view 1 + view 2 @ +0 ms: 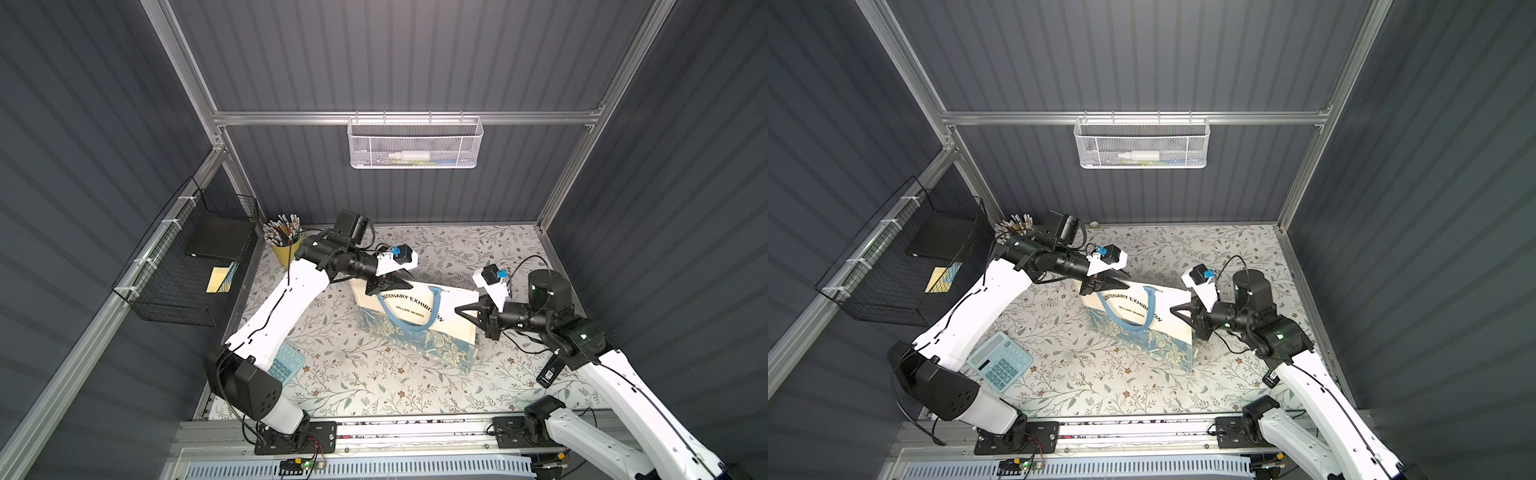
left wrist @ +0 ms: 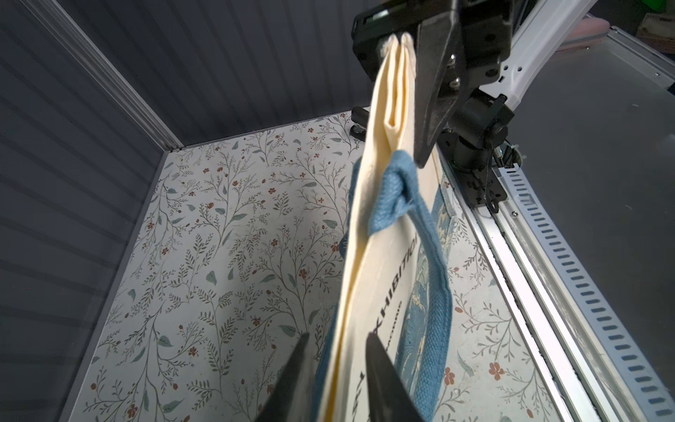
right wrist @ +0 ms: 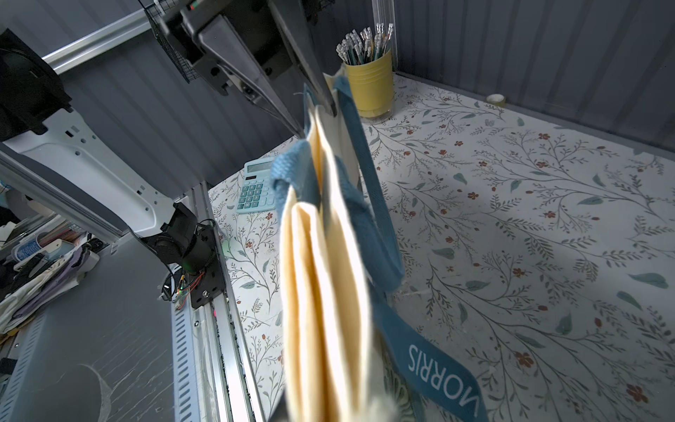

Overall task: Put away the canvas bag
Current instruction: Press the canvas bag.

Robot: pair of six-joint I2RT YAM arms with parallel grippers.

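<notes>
The canvas bag hangs flat and upright over the floral table, print facing front, with a blue handle drooping down its face. My left gripper is near the middle of the bag's top edge. In the left wrist view its fingers stand parted on either side of the bag's top edge. My right gripper is shut on the top right corner. In the right wrist view the cream folds hide its jaws.
A yellow cup of pencils stands at the back left, and a light blue calculator lies near the front left. A black wire basket hangs on the left wall. A white mesh basket hangs on the back rail.
</notes>
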